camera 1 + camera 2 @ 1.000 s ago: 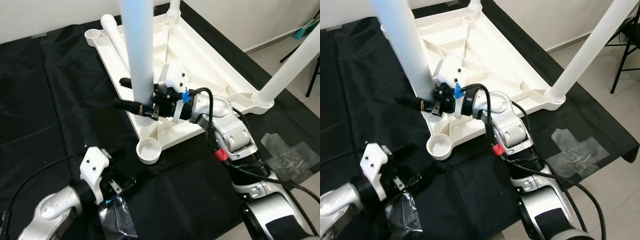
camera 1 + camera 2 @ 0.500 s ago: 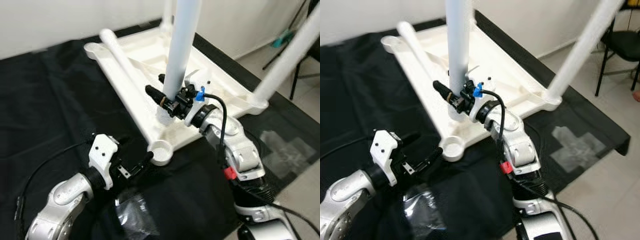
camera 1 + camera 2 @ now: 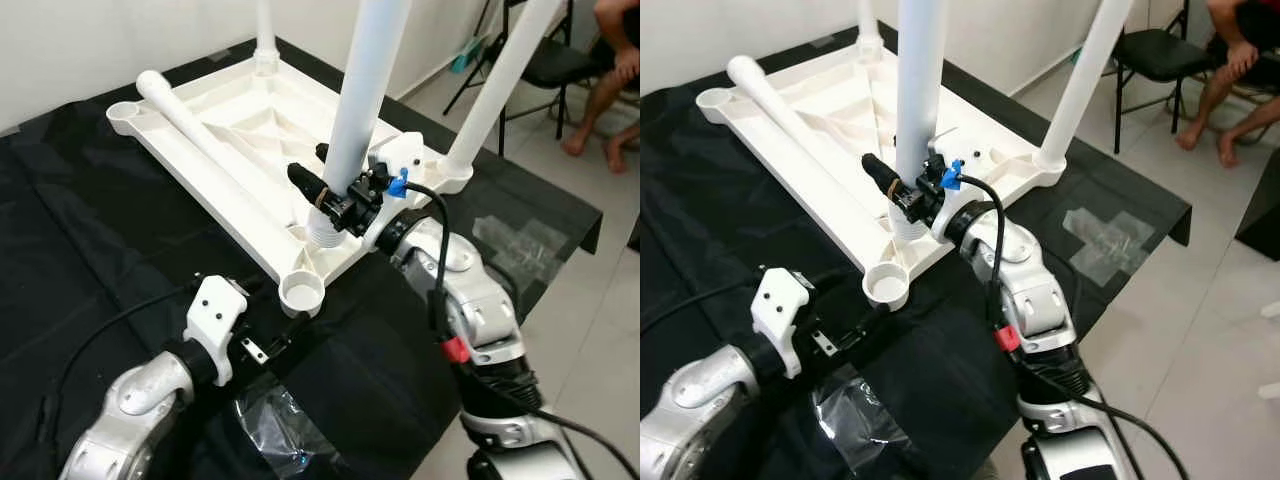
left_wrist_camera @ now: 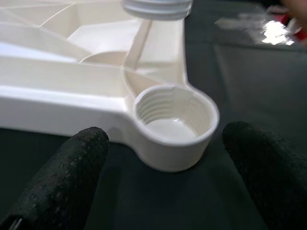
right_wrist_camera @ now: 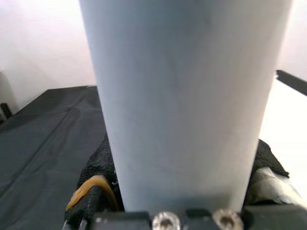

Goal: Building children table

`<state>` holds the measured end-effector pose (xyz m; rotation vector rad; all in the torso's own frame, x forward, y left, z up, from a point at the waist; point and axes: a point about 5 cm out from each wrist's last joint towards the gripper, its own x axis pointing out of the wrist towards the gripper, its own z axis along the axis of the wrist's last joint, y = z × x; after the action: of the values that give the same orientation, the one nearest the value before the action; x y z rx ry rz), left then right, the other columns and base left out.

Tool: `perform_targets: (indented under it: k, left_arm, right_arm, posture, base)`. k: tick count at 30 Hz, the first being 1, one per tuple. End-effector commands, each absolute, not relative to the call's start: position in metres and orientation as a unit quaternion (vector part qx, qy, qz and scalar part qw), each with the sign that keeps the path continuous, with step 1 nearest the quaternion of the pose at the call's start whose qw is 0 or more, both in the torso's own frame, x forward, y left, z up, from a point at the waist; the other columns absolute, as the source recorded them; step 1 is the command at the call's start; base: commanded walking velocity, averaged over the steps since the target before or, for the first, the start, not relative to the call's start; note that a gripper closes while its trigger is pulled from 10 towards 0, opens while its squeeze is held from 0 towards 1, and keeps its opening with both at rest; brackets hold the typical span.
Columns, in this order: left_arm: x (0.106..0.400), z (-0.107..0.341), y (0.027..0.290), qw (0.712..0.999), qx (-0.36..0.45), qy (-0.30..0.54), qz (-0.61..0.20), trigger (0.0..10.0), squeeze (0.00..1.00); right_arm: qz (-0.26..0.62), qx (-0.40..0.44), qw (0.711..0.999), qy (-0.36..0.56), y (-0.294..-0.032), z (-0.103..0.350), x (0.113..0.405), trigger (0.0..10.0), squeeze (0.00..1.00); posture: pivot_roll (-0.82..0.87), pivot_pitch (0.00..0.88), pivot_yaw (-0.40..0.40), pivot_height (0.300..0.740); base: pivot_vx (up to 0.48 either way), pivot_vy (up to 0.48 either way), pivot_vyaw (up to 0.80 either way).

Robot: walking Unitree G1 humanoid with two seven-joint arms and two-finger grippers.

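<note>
An upturned white plastic tabletop (image 3: 215, 120) lies on a black cloth (image 3: 70, 220) while the humanoid's right gripper (image 3: 322, 192) carries a white table leg (image 3: 362, 95) near-upright over it, its threaded end (image 3: 322, 237) close above the ribbed underside and just beside the empty corner socket (image 3: 301, 294). Two legs already stand in far corners and a spare leg (image 3: 205, 135) lies across the tabletop.

The step in hand appears to be seating this leg in the near socket. Doing it well likely means shifting the threaded end over the socket's mouth, bringing the leg square to it, then lowering and turning so the threads catch without crossing.

The right gripper's fingers are closed around the leg's lower part, pads pressed to either side. The left gripper (image 4: 165, 158) hovers low over the cloth with its fingers (image 4: 72, 167) spread wide, one to each side of the socket and holding nothing, well placed to steady the corner. A seated person's legs (image 3: 1230, 85) show at the far right.
</note>
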<state>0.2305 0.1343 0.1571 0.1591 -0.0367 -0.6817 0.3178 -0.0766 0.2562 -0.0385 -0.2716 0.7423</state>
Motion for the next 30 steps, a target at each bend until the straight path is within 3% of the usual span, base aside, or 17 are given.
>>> perform_targets:
  k: [1,8,14,21,23,24,25,30]
  left_arm:
    - [0.227,0.151,0.135,0.939,0.099,-0.003,-0.33,10.0,0.0]
    - [0.227,0.157,0.14,0.946,0.098,-0.02,-0.308,10.0,0.0]
    - [0.213,0.172,0.15,0.938,0.069,-0.059,-0.333,10.0,0.0]
    - [0.208,0.178,0.156,0.935,0.069,-0.066,-0.341,10.0,0.0]
    - [0.199,0.177,0.163,0.931,0.078,-0.057,-0.352,10.0,0.0]
    - [0.199,0.177,0.163,0.931,0.078,-0.057,-0.352,10.0,0.0]
    - [0.191,0.174,0.168,0.931,0.078,-0.048,-0.354,10.0,0.0]
    - [0.185,0.17,0.167,0.931,0.067,-0.041,-0.355,10.0,0.0]
  right_arm:
    - [0.376,-0.017,0.917,-0.136,-0.073,0.256,0.313,10.0,0.0]
    - [0.438,-0.054,0.886,-0.138,-0.062,0.256,0.31,10.0,0.0]
    - [0.546,-0.067,0.823,-0.142,-0.046,0.257,0.306,10.0,0.0]
    - [0.572,-0.061,0.805,-0.147,-0.044,0.26,0.308,10.0,0.0]
    - [0.619,-0.061,0.77,-0.141,-0.039,0.26,0.308,10.0,0.0]
    - [0.619,-0.061,0.77,-0.141,-0.039,0.26,0.308,10.0,0.0]
    - [0.658,-0.046,0.74,-0.133,-0.039,0.259,0.305,10.0,0.0]
    - [0.669,-0.052,0.731,-0.123,-0.042,0.254,0.303,10.0,0.0]
  posture:
    - [-0.02,0.211,-0.025,0.74]
    - [-0.02,0.237,-0.02,0.74]
    - [-0.01,0.267,-0.027,0.74]
    - [0.0,0.277,-0.029,0.74]
    - [0.02,0.296,-0.039,0.74]
    - [0.02,0.296,-0.039,0.74]
    - [0.02,0.307,-0.044,0.74]
    - [0.02,0.317,-0.048,0.74]
  base:
    - [0.0,0.0,0.0]
    - [0.0,0.0,0.0]
    - [0.0,0.0,0.0]
    - [0.0,0.0,0.0]
    - [0.0,0.0,0.0]
    - [0.0,0.0,0.0]
    - [0.0,0.0,0.0]
    - [0.0,0.0,0.0]
